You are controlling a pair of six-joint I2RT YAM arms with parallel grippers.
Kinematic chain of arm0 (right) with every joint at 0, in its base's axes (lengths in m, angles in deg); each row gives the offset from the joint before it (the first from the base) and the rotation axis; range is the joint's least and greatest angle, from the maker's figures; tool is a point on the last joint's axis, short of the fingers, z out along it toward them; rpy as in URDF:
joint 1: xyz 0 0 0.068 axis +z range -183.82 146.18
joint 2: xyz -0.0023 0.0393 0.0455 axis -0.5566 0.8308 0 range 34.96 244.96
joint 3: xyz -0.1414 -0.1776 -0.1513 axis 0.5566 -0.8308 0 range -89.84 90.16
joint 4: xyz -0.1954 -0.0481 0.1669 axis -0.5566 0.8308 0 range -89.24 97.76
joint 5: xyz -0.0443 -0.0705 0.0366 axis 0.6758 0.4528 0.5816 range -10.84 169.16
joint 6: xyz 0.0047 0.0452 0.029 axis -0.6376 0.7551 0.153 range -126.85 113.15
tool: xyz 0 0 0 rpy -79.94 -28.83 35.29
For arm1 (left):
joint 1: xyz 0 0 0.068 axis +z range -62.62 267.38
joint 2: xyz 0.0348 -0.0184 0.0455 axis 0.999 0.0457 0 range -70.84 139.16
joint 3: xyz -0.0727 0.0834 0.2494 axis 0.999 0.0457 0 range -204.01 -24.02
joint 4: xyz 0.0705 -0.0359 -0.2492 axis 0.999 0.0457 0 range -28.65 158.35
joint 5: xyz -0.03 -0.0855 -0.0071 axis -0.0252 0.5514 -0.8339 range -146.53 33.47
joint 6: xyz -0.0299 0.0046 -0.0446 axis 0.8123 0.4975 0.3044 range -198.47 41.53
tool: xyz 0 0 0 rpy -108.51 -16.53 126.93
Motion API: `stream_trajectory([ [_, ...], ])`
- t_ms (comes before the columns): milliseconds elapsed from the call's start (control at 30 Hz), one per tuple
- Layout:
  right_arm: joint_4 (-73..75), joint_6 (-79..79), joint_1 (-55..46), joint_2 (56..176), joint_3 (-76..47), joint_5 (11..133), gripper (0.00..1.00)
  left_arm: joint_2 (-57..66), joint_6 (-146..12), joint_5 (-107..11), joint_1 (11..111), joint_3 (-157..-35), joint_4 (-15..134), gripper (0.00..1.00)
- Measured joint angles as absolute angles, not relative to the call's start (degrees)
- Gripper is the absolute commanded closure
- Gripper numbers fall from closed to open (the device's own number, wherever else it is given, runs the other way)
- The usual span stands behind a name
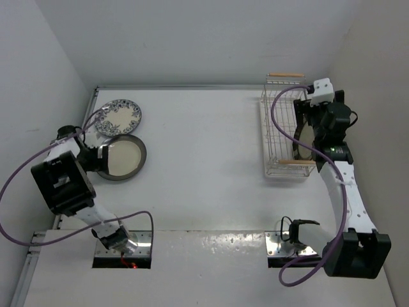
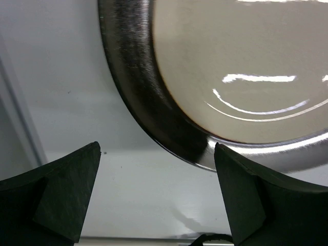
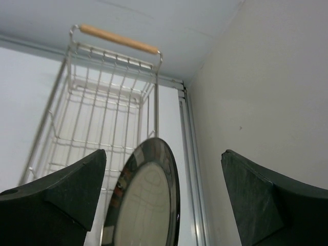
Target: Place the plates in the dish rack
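A white plate with a blue floral pattern lies flat at the back left. Just in front of it lies a cream plate with a grey-brown rim. My left gripper stands open at that plate's left edge, its right finger by the rim, nothing between the jaws. The white wire dish rack stands at the back right. A cream plate with a dark, light-marked rim stands on edge in it. My right gripper hangs open above that plate, both fingers apart from it.
The rack's wooden handles sit at its short ends. The right wall runs close beside the rack, with a metal rail along the table edge. Purple cables loop off both arms.
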State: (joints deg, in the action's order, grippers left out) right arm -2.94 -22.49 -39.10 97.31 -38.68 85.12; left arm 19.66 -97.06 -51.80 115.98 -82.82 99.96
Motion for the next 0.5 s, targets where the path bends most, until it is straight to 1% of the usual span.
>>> stream_trajectory([
  [67,-2.5,-21.4,-39.1,96.5,-37.7,83.7,0.08,24.3,-97.6,-48.5,119.3,-84.6,100.6,0.05],
  [100,-2.4,-20.9,-39.0,95.9,-37.6,83.1,0.08,26.3,-97.9,-46.8,120.5,-85.6,100.9,0.08],
  [167,-1.7,-20.2,-38.8,94.5,-37.6,81.9,0.07,29.9,-98.1,-43.3,122.4,-87.7,101.8,0.10],
  [267,-1.1,-19.6,-38.1,92.6,-37.6,80.3,0.06,33.7,-98.5,-38.0,123.4,-90.9,103.1,0.24],
  [300,-0.8,-19.5,-37.7,92.0,-37.6,79.9,0.06,35.0,-98.8,-36.7,123.4,-92.1,103.7,0.32],
  [367,-0.4,-19.4,-37.0,90.8,-37.7,79.4,0.06,37.0,-99.0,-33.9,123.4,-94.2,104.1,0.40],
  [400,-0.4,-19.4,-36.6,90.3,-37.8,79.1,0.06,38.3,-99.4,-32.3,123.4,-95.5,105.0,0.48],
  [433,-0.2,-19.4,-36.2,89.7,-37.9,79.0,0.06,39.6,-99.6,-31.4,123.4,-96.9,105.8,0.64],
  [500,0.3,-19.3,-35.6,88.7,-38.1,78.7,0.06,41.9,-99.0,-27.9,123.7,-98.9,106.8,0.81],
])
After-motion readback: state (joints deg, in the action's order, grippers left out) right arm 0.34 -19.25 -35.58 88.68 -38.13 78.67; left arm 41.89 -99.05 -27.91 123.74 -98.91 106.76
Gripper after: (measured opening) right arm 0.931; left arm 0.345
